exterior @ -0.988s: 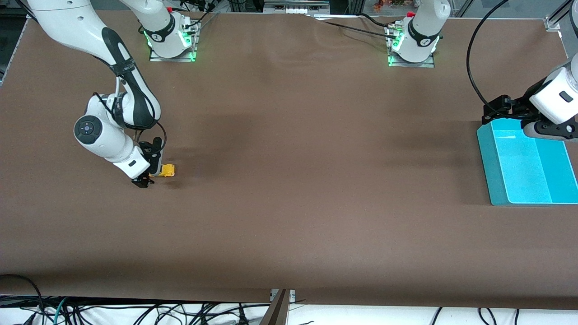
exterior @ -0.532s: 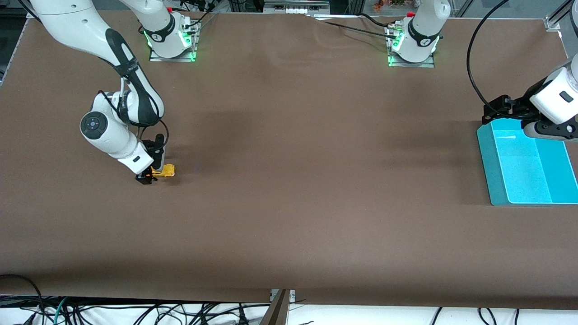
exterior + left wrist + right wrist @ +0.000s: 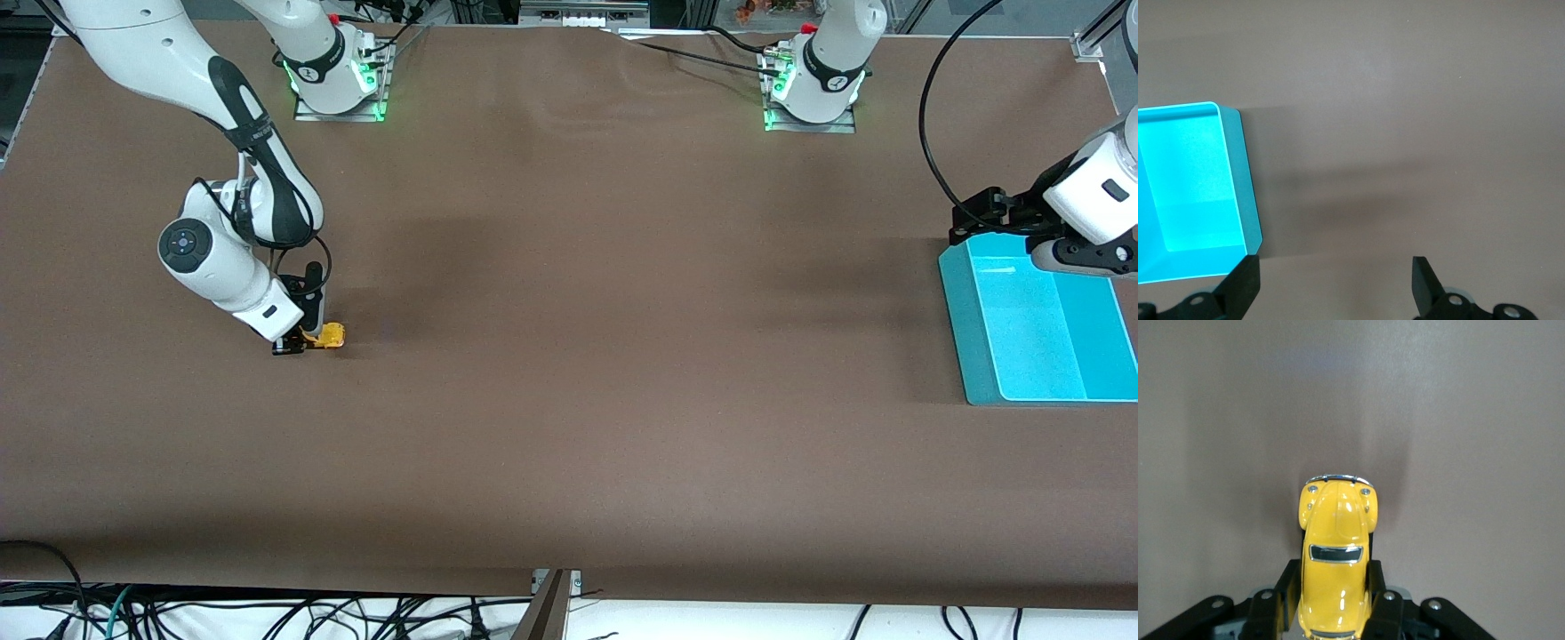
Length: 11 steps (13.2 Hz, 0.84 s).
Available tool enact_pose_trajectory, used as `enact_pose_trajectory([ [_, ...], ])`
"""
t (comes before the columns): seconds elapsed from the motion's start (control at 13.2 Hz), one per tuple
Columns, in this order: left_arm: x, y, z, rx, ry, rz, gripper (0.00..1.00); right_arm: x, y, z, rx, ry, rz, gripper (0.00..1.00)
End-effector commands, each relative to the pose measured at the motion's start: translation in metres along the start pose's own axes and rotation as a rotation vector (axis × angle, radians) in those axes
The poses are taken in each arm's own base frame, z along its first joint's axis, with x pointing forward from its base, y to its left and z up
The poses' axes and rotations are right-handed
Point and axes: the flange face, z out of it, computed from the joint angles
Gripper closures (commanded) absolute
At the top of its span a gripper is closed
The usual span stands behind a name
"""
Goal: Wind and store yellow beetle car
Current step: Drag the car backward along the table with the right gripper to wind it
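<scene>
The yellow beetle car (image 3: pixel 332 335) is low on the brown table near the right arm's end. In the right wrist view the yellow beetle car (image 3: pixel 1336 540) sits between the black fingers (image 3: pixel 1287 585), nose pointing away from the hand. My right gripper (image 3: pixel 293 347) is shut on its sides; it also shows in the right wrist view (image 3: pixel 1335 590). My left gripper (image 3: pixel 982 216) waits over the edge of the teal bin (image 3: pixel 973 329). It is open and empty in the left wrist view (image 3: pixel 1333 283).
The teal bin's rim (image 3: pixel 1239 175) lies beside the left gripper at the left arm's end of the table; nothing shows inside it. Brown table surface stretches between car and bin. Cables hang off the table edge nearest the front camera.
My right hand has shifted slightly in over the car and settled lower around it. The car has stayed in place. The left arm has not moved.
</scene>
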Motion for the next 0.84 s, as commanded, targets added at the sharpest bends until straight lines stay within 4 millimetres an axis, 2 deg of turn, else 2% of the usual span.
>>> enact_pose_trajectory([
  [0.0, 0.002, -0.003, -0.006, -0.003, -0.005, 0.015, 0.00, -0.040, -0.011, 0.018, 0.023, -0.002, -0.017, 0.68],
  [0.15, 0.002, -0.003, -0.006, -0.003, -0.006, 0.017, 0.00, -0.092, -0.018, 0.027, 0.033, -0.002, -0.028, 0.68],
  [0.23, 0.002, -0.003, -0.006, -0.003, -0.006, 0.017, 0.00, -0.125, -0.022, 0.030, 0.026, -0.003, -0.039, 0.68],
  [0.3, 0.002, -0.003, -0.006, -0.003, -0.006, 0.017, 0.00, -0.150, -0.025, 0.037, 0.028, -0.002, -0.054, 0.68],
  [0.38, 0.002, -0.003, -0.006, -0.003, -0.006, 0.017, 0.00, -0.167, -0.027, 0.038, 0.025, -0.003, -0.050, 0.68],
  [0.53, 0.002, -0.003, -0.006, -0.003, -0.006, 0.017, 0.00, -0.185, -0.034, 0.043, 0.030, -0.001, -0.034, 0.67],
  [0.68, 0.002, -0.003, -0.005, -0.003, -0.008, 0.017, 0.00, -0.187, -0.034, 0.043, 0.029, 0.000, -0.032, 0.67],
  [0.76, 0.002, -0.003, -0.006, -0.003, -0.006, 0.017, 0.00, -0.186, -0.034, 0.043, 0.029, 0.001, -0.031, 0.62],
])
